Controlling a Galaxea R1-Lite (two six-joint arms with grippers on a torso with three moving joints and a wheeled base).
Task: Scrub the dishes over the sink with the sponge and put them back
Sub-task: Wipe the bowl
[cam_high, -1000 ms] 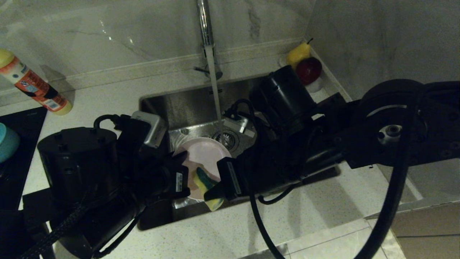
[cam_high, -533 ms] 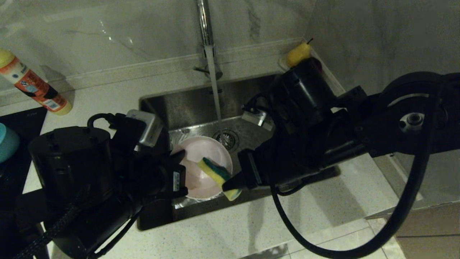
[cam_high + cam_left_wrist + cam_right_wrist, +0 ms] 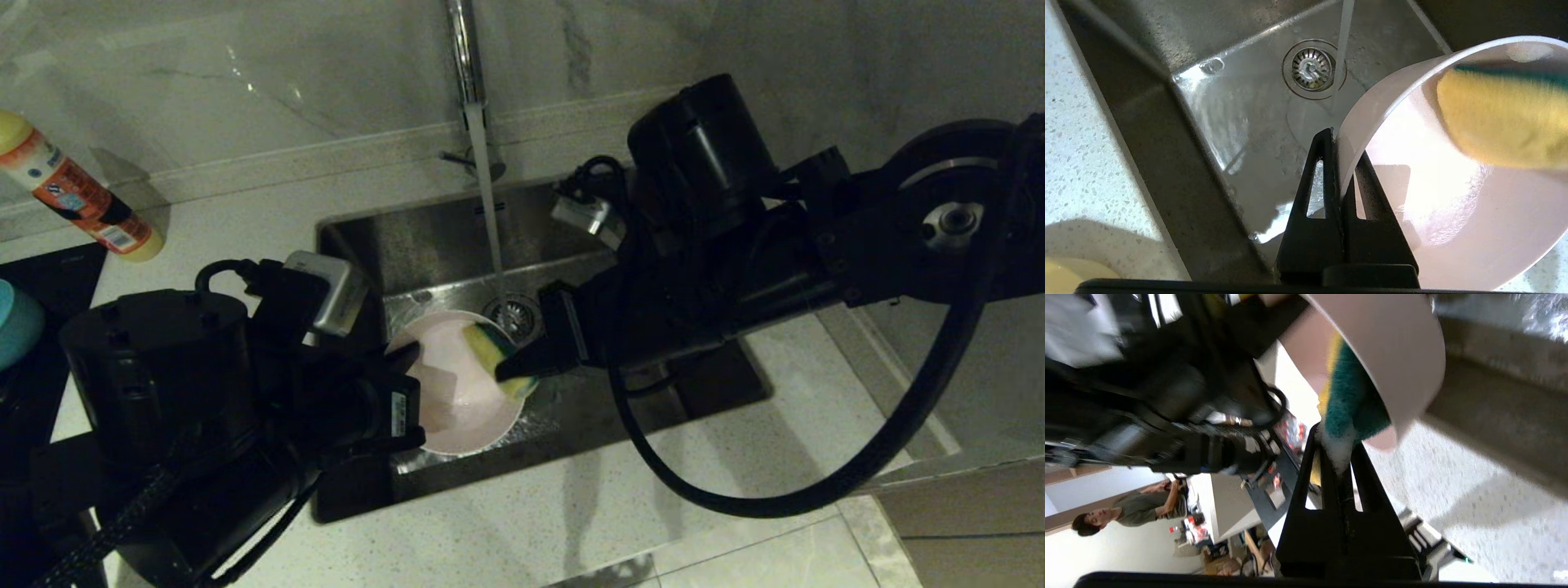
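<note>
My left gripper is shut on the rim of the pale pink bowl, holding it tilted over the steel sink. One finger sits outside the rim, the other inside. My right gripper is shut on the sponge, green face and yellow foam, which presses against the inside of the bowl near its far rim. A teal bowl shows at the left edge of the head view.
Water runs from the tap onto the drain strainer, just beyond the bowl. A detergent bottle lies on the counter at the back left. The speckled counter borders the sink in front.
My right gripper has carried the sponge from the bowl's near rim up across the inside to its far rim. The right arm swung back and up. The left gripper and bowl stayed in place.
</note>
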